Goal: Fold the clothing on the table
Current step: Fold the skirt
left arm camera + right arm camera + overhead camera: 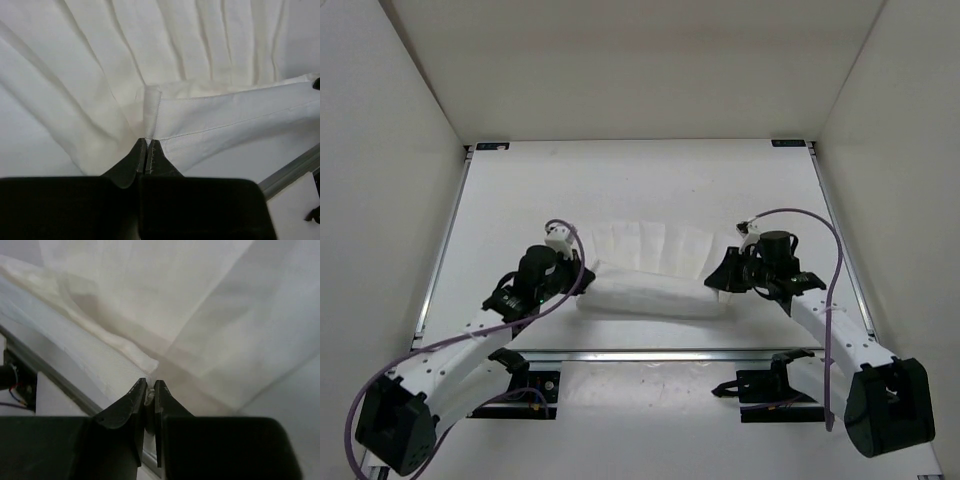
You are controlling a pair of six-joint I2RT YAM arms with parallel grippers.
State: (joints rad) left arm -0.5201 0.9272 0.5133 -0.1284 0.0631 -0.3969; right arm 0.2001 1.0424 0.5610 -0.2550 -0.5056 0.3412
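On the flat white desk (640, 185), between the arms: thin white pleated fabric garment (650, 262). Clamped at its near corners in left tool (147, 145) and right tool (149, 386) (fold step in hand). Next: carry corners evenly to far hem.

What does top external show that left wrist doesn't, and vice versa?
Top external only: the whole clothing, its near edge held up off the table, the pleats behind it still on the table, with the right gripper shut on its right end. Left wrist only: the stitched hem corner pinched at the left gripper, jaws shut on it. Both: the pleated fabric and the left gripper gripping its left end.
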